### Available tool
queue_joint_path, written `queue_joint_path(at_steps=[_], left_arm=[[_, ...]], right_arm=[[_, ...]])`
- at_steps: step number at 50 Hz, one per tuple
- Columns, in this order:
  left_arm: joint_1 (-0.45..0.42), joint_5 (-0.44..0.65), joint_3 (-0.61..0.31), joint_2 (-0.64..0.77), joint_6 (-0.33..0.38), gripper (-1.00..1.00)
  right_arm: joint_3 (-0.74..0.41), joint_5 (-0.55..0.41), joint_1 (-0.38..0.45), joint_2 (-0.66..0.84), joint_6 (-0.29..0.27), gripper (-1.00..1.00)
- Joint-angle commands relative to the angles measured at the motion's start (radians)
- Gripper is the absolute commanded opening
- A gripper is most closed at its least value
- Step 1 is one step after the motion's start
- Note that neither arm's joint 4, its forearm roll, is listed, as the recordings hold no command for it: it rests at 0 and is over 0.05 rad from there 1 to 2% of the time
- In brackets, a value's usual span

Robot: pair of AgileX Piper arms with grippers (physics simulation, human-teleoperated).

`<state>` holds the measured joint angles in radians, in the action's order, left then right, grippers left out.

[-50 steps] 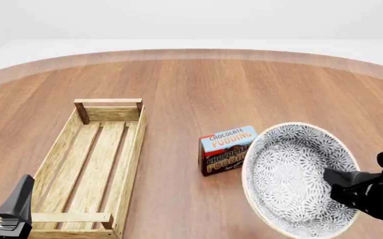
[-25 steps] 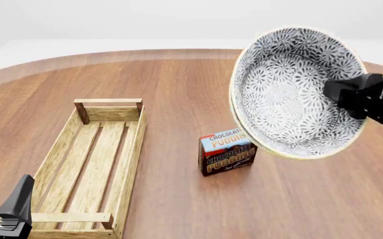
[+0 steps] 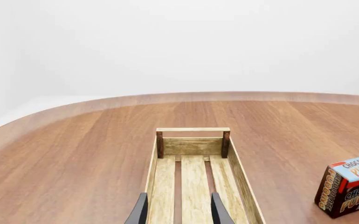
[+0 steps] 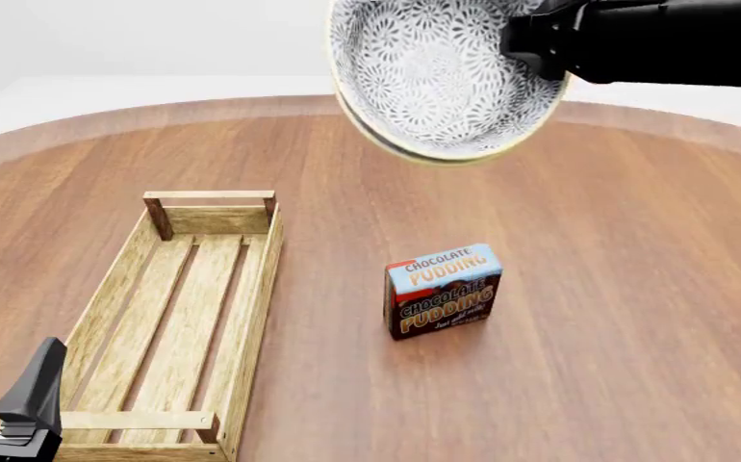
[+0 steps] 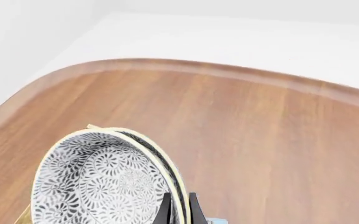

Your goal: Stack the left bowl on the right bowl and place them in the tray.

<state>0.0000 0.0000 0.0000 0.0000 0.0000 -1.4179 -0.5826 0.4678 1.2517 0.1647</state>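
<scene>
Stacking looks done: nested bowls (image 4: 442, 72) pinched at rim by right gripper (image 5: 179, 207), carried high, tipped so opening faces cam. Left to do: lower into tray (image 4: 252, 298), empty, well below and to left of right gripper. Tray long axis runs straight ahead of left gripper (image 3: 178, 212), near end just under fingers; jaws part-open, holding nothing.

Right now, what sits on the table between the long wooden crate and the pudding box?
Nothing: in the front view only bare brown tabletop separates the light-wood slatted crate from the chocolate pudding box.
</scene>
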Motion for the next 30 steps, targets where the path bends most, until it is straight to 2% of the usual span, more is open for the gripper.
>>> queue_joint_path(at_steps=[1, 19, 30], left_arm=[[0.0, 0.0, 0.0, 0.0, 0.0, 1.0], [0.0, 0.0, 0.0, 0.0, 0.0, 1.0], [0.0, 0.0, 0.0, 0.0, 0.0, 1.0]], right_arm=[[-0.133, 0.059, 0.066, 0.171, 0.003, -1.0], [-0.266, 0.143, 0.175, 0.366, 0.045, -1.0], [-0.325, 0.153, 0.229, 0.453, 0.057, -1.0]])
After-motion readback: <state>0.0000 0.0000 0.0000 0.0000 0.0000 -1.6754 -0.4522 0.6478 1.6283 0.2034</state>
